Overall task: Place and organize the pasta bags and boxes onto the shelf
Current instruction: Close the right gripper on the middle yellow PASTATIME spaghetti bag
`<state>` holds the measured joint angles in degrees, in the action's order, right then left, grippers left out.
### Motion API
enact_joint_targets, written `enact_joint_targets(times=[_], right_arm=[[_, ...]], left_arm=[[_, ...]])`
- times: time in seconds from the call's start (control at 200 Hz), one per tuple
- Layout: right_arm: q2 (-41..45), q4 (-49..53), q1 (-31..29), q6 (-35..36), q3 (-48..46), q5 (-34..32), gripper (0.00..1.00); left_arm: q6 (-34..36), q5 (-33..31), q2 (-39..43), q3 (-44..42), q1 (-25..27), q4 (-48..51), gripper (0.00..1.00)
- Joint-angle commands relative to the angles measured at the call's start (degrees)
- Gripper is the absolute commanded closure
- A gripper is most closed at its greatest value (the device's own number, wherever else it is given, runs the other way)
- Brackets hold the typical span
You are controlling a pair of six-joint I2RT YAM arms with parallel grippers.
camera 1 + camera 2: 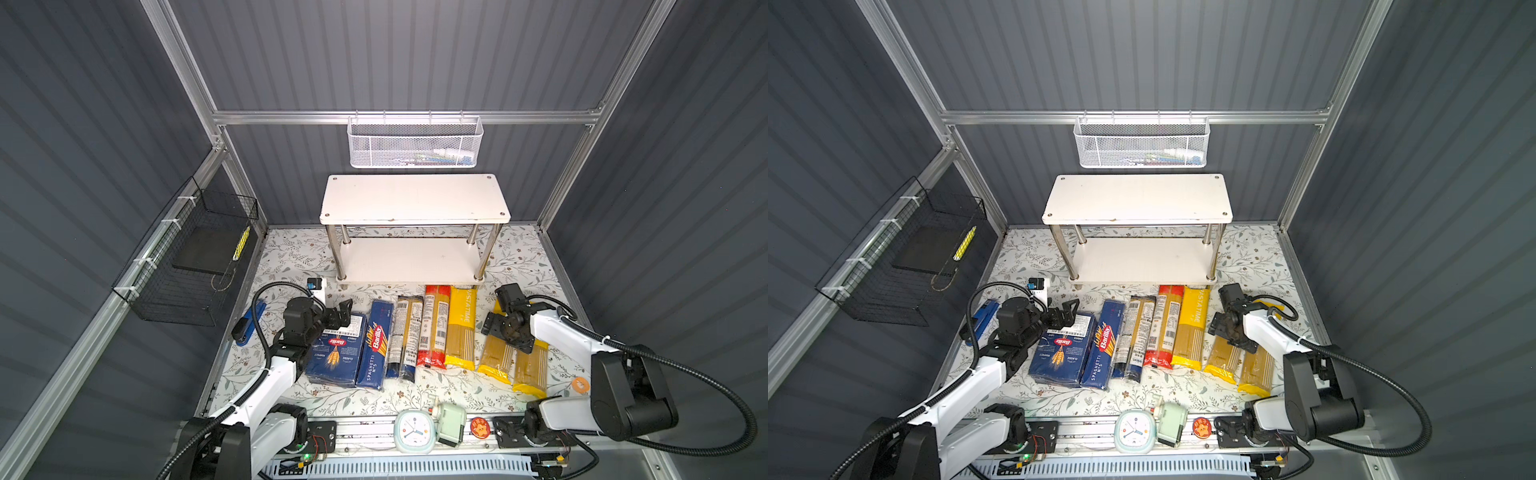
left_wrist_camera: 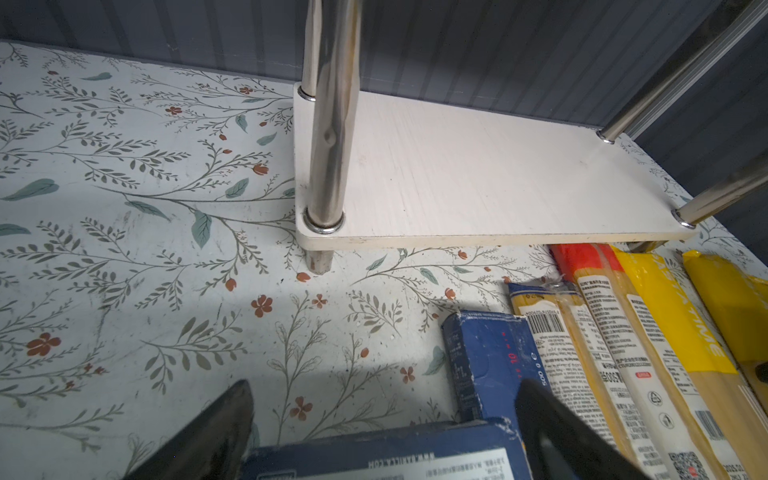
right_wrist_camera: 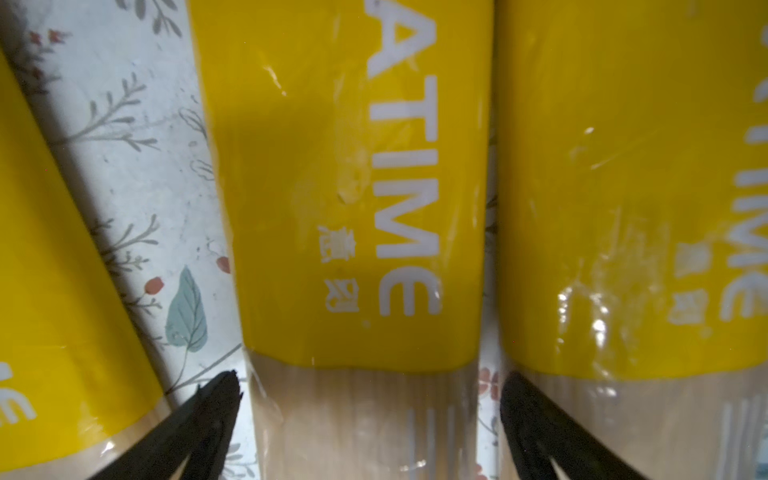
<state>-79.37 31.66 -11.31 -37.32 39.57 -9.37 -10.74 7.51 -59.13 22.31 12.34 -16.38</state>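
The white two-tier shelf (image 1: 415, 199) stands at the back with both boards bare; its lower board (image 2: 478, 183) shows in the left wrist view. Before it lie the wide Barilla box (image 1: 336, 353), the narrow spaghetti box (image 1: 374, 345), a clear bag with dark ends (image 1: 403, 336), a red-ended bag (image 1: 434, 328) and three yellow bags (image 1: 461, 328) (image 1: 496, 357) (image 1: 530, 370). My left gripper (image 2: 384, 411) is open, with its fingers flanking the wide box's (image 2: 374, 451) far end. My right gripper (image 3: 370, 395) is open, straddling the middle yellow bag (image 3: 345, 166).
A white mesh basket (image 1: 415, 141) hangs above the shelf, and a black wire basket (image 1: 195, 257) is on the left wall. A blue tool (image 1: 249, 324) lies at the left. A clock (image 1: 411, 430) and a mint device (image 1: 449, 424) sit at the front edge.
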Motion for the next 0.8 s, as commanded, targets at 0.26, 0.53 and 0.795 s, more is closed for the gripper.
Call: enact_joint_targets(times=[0.26,0.53,0.795], right_arm=[[-0.17,1.17,-1.8,-1.38,0.37,-4.06,0.03],[-1.39,1.34,-1.81,-0.26,0.44,-2.97,0.12],[-1.24,-0.1,-1.78,1.5,-0.58,-1.05,0.24]], left_arm=[[0.02,0.14,0.95,-0.68,0.23,-0.78,0.01],[0.11,0.04,0.89,-0.42,0.23,-0.32,0.01],[0.29,0.13,1.0,-0.19,0.23,-0.01,0.01]])
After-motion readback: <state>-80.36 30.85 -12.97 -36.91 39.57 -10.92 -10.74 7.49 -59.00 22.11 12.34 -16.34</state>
